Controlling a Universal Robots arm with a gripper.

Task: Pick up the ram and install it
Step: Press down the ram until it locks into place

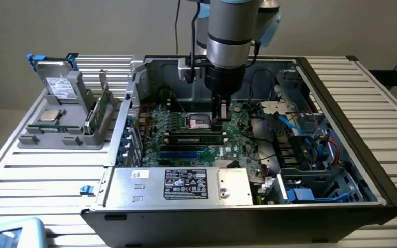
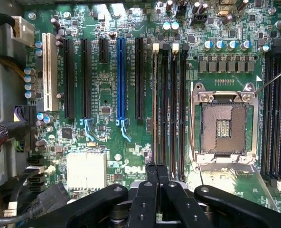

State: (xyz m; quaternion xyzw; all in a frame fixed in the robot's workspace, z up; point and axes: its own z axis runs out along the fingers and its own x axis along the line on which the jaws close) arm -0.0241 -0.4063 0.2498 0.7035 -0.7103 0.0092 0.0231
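Slatted metal bench (image 1: 47,175), carrying all items, listed from the exterior view's left

- Grey holder (image 1: 60,138), set at the far left of the bench. A grey boxy drive (image 1: 62,88) with blue tabs is stood upright in it; a small square silver processor chip (image 1: 50,115) is laid in front of the drive; a spare green board stick (image 1: 101,111) is stood on edge in the holder's right-hand slot
- Open computer case (image 1: 350,155), placed right of the holder, with the silver power supply (image 1: 178,185) at its near edge and the green motherboard (image 1: 184,150) exposed
- Gripper (image 1: 220,120), lowered into the case just beside the empty processor socket (image 1: 200,122). In the wrist view the gripper (image 2: 158,167) is seen with fingers pressed together and nothing pinched between them
- The ram (image 2: 154,104), seen edge-on in the wrist view, stood in the memory slot nearest the blue expansion slot (image 2: 120,78), directly under the fingertips; contact cannot be confirmed
- Blue and red cables (image 1: 302,135), bundled at the case's right side
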